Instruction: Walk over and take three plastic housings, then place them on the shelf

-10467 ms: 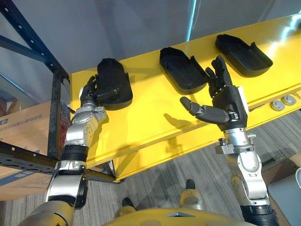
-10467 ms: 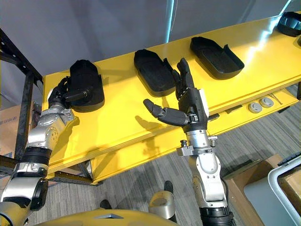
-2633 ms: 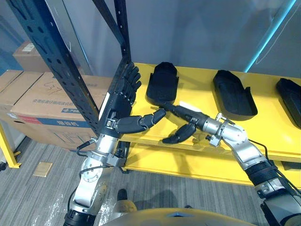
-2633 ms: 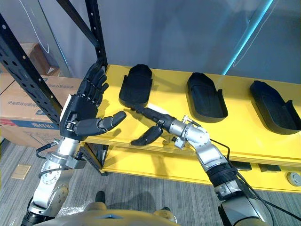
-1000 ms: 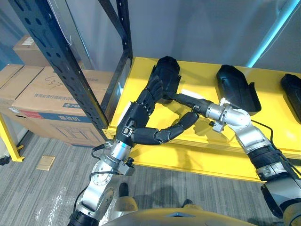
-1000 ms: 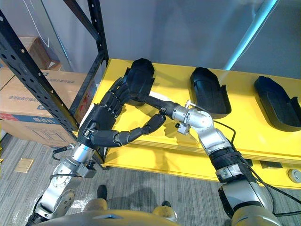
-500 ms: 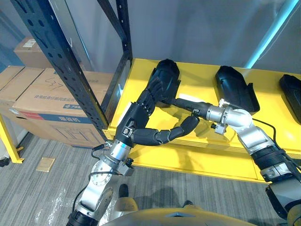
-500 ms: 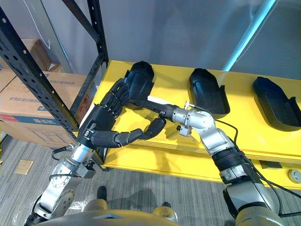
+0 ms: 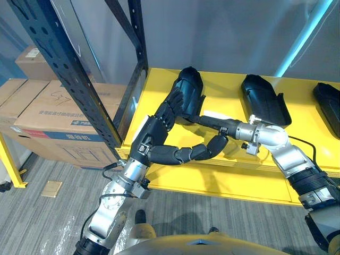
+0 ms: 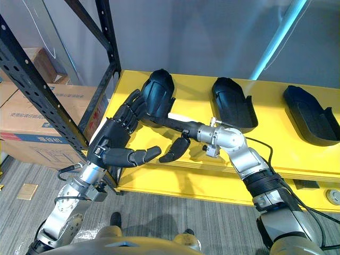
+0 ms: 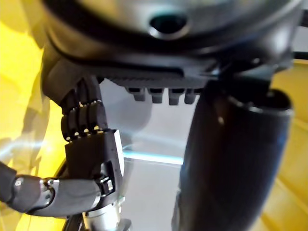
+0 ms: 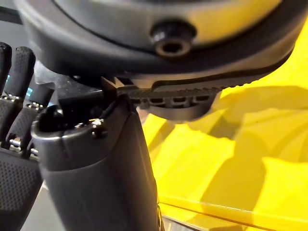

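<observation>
Yellow shelf (image 9: 228,90): carries three black plastic housings in a row, well apart from one another.
Left housing (image 9: 189,90): lies at the shelf's left end, just beside the rack post; both hands meet at its near end.
Middle housing (image 9: 264,101): lies flat on the shelf with its hollow side up, untouched.
Right housing (image 9: 329,106): lies at the right edge of the head views, also hollow side up and clear of both hands.
Left hand (image 9: 151,138): spread wide, with straight fingers reaching up along the left housing's near left side and fingertips against it; the thumb stretches out sideways over the shelf's front edge. It grips nothing.
Right hand (image 9: 220,126): reaches in from the right, low over the shelf, with straight fingers pointing at the left housing's near end and touching it; the thumb hangs down in front. Nothing is clasped.
Lift: whether the left housing's near end is raised off the shelf cannot be told.
Rack post (image 9: 64,79): dark blue, perforated, slanting across the left of the scene.
Cardboard boxes (image 9: 48,117): stacked on the floor behind the post.
</observation>
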